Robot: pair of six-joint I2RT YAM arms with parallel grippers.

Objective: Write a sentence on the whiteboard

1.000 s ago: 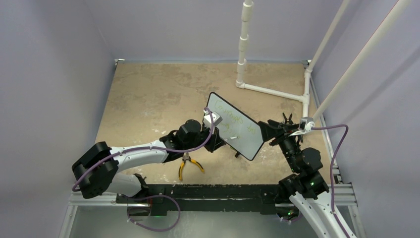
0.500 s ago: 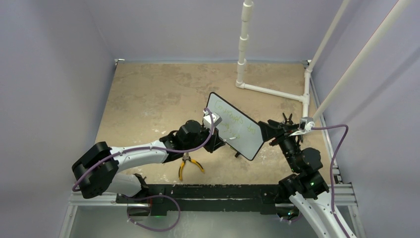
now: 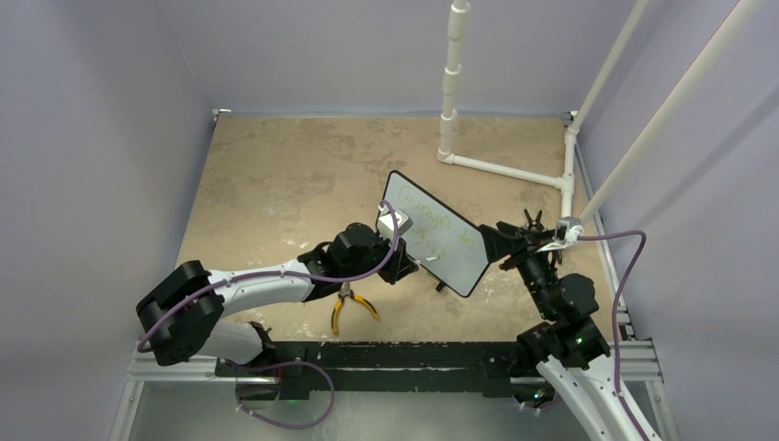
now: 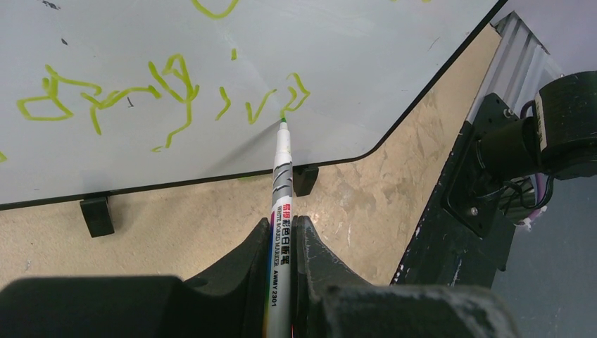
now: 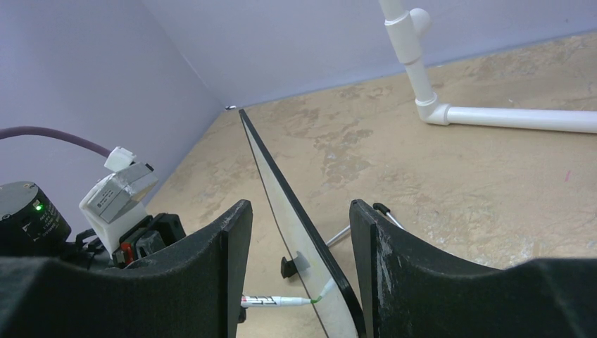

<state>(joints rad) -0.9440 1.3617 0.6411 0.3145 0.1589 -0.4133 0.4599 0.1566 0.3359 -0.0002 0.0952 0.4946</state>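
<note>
The whiteboard (image 3: 459, 265) stands on its little black feet (image 4: 96, 215) in the middle of the worktop (image 3: 276, 175), its face turned toward the left arm. The left gripper (image 4: 283, 224) has its jaws clenched on a green marker (image 4: 281, 183), whose tip presses the board at the tail of the sentence (image 4: 169, 88), on the last stroke of the lower row and near the board's bottom corner.

Over the last second the left arm has shifted only a little, carrying the marker a short way along that lower row. The board and the right arm have not moved. I take this as writing under way, with the second row close to running out of board.

The right gripper (image 5: 299, 208) sits at the board's far end from the left arm. Its jaws are spread, one on each side of the thin edge with a gap showing on both sides, so it guards the board without clamping it. Yellow-handled pliers (image 3: 349, 308) lie on the worktop just in front of the board, under the left arm.
</note>
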